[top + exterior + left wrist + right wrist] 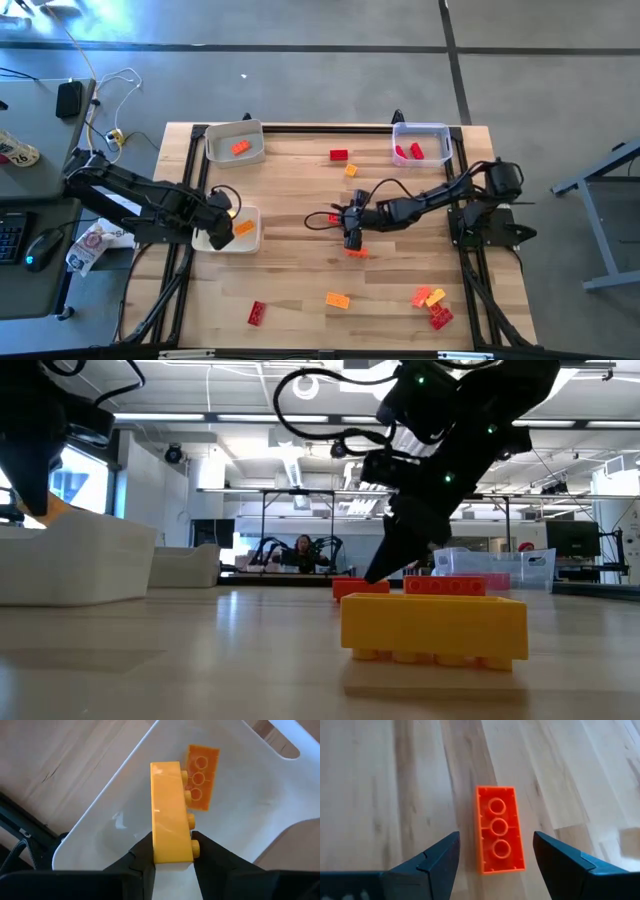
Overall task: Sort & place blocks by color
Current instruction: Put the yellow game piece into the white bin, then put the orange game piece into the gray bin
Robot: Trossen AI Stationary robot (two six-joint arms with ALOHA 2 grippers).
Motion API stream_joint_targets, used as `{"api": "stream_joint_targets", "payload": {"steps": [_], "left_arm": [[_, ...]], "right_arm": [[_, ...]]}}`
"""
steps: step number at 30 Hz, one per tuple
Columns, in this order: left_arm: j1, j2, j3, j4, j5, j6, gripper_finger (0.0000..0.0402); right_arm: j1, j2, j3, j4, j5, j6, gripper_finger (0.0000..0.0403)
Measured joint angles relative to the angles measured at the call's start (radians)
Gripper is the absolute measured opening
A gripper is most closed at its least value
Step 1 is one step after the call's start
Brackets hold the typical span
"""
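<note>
Left gripper [172,852] holding yellow block [170,810] over left tray [100,815]; right gripper [495,852] wide open, straddling orange block [498,830]; several blocks lying unsorted.

- Grey concrete floor [330,70] surrounds the wooden table [300,270].
- Desk at left with keyboard [10,235], mouse [38,248].
- Ceiling strip lights [250,422]; possibly a seated person [302,550] far behind.

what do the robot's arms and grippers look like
Both arms are dark, jointed segments with black cables looping beside them. The left gripper and the right gripper each end in two dark, wedge-shaped fingers. Small green lights dot the arm in the low view.
</note>
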State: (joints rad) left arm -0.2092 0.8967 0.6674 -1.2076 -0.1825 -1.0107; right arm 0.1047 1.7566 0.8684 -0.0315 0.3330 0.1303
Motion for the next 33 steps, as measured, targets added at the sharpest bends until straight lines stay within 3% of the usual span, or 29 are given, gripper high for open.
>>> {"api": "stream_joint_targets", "payload": {"steps": [7,17,29,33], "left_arm": [[0.0,0.0,0.0,0.001,0.0,0.018,0.0134],[0.0,0.0,0.0,0.008,0.023,0.017,0.0158],[0.0,0.0,0.07,0.02,0.038,0.059,0.0158],[0.0,0.0,0.085,0.096,-0.004,0.131,0.0158]], "right_arm": [[-0.008,0.034,0.0,-0.001,0.033,0.002,0.0239],[-0.047,0.044,0.0,0.0,-0.079,0.028,0.0232],[-0.074,0.043,0.001,0.004,-0.125,0.115,0.0118],[-0.074,0.043,0.001,0.01,-0.126,0.124,0.0115]]}}
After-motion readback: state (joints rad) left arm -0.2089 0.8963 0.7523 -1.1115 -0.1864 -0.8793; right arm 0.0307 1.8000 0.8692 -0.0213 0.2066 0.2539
